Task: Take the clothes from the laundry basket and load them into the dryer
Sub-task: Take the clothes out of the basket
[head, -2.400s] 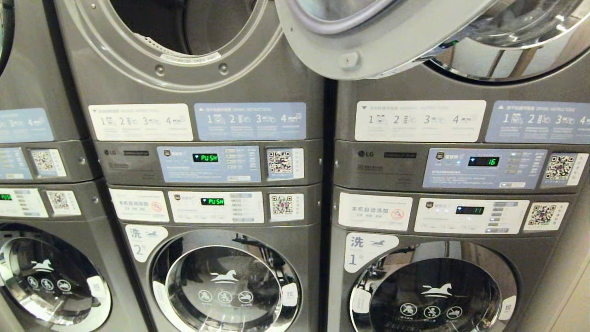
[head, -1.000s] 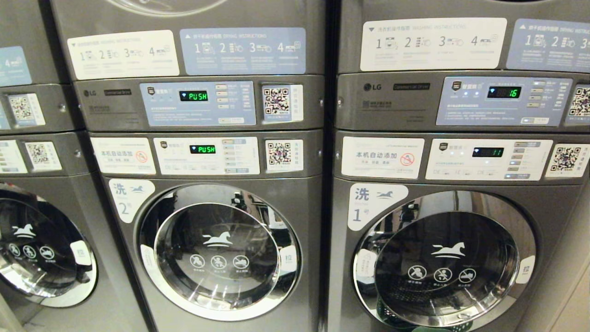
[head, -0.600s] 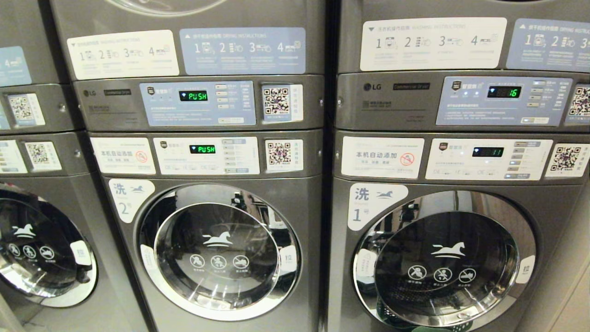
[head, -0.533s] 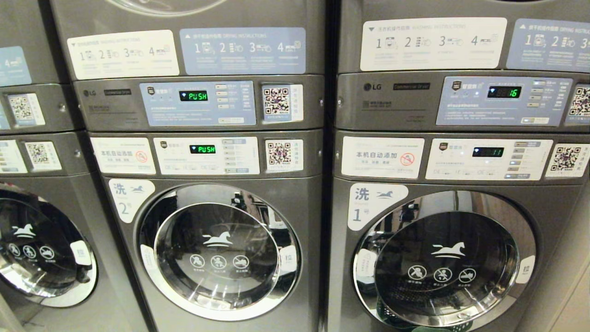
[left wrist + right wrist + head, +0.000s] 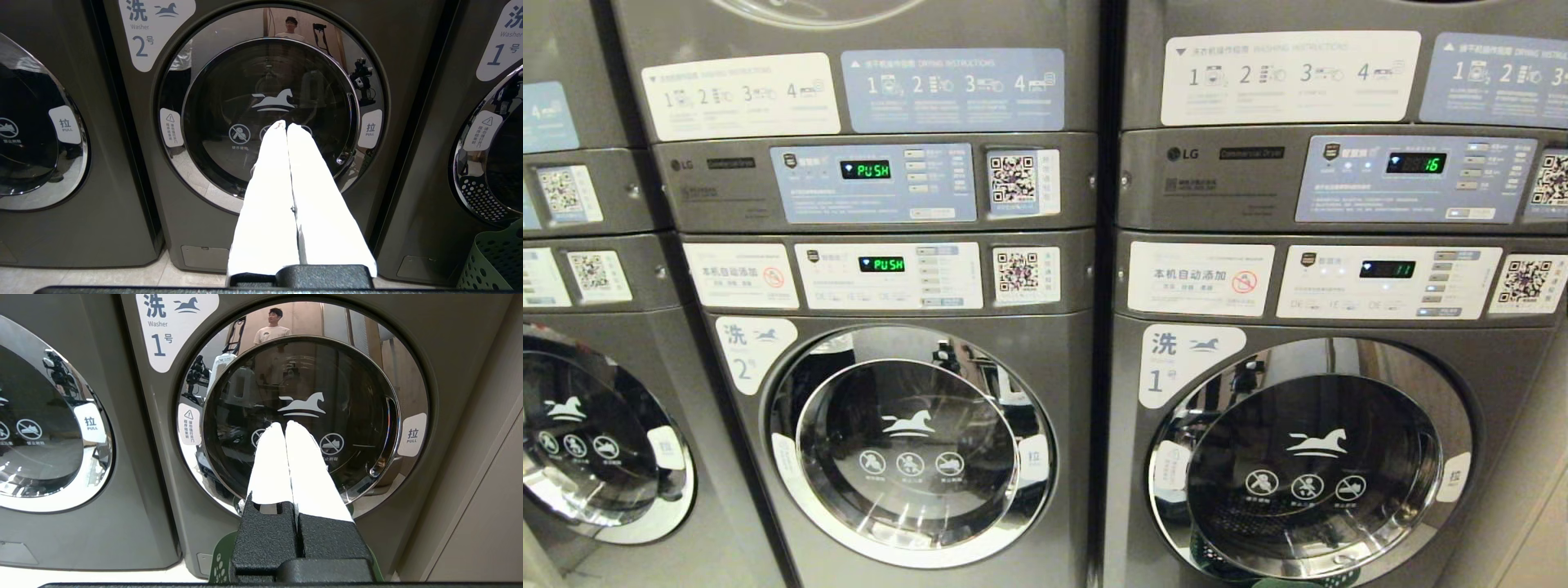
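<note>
Left wrist view showed the left gripper [image 5: 284,125] clenched empty before washer 2 [image 5: 269,110], laundry basket [image 5: 496,261] at four o'clock; right gripper [image 5: 284,425] clenched empty facing washer 1 [image 5: 302,416].

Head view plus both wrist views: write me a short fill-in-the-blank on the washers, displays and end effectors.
The left end effector faces washer number ____.
The right end effector faces washer number ____.
Both displays above washer 2 read ____.
Both end effectors' white fingers are ____.

Missing words: 2; 1; PUSH; shut
</note>
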